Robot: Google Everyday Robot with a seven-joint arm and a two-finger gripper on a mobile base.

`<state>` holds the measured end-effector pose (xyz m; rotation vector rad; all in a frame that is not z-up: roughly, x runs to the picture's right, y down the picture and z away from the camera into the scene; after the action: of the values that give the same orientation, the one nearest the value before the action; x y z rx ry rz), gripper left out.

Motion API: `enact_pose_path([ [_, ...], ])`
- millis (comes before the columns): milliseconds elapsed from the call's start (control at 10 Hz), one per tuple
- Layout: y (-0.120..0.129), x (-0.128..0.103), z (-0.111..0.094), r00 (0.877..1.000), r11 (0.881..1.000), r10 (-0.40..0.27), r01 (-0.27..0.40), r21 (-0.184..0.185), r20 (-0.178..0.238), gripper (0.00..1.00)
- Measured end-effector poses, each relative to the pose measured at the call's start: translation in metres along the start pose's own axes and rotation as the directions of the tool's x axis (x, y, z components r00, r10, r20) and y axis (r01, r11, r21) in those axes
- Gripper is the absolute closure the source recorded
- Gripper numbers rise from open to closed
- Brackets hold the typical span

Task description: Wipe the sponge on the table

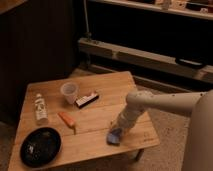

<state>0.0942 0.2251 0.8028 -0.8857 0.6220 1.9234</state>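
Note:
The blue sponge (114, 137) lies flat on the light-brown wooden table (100, 112), close to the table's front right edge. My gripper (119, 131) sits right on top of the sponge, pressing down on it at the end of the white arm (150, 102) that comes in from the right. Part of the sponge is hidden under the gripper.
A clear cup (69, 93) and a black-and-white block (87, 99) stand mid-table. An orange carrot-like object (67, 119) lies left of the sponge. A small bottle (40, 109) and a black plate (40, 146) occupy the left side. Dark shelving stands behind.

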Motion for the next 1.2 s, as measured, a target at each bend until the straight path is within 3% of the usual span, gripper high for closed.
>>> enact_pose_path([
  [300,-0.03,-0.039,-0.011,0.996,0.996,0.083,-0.084,0.02,0.019,1.0],
  [600,-0.04,-0.078,-0.027,0.993,0.993,0.109,-0.111,0.047,0.053,1.0],
  [900,-0.031,-0.102,-0.036,0.993,0.993,0.096,-0.101,0.068,0.07,1.0],
  [1200,0.006,-0.125,-0.032,0.997,0.995,0.05,-0.055,0.082,0.065,1.0],
])
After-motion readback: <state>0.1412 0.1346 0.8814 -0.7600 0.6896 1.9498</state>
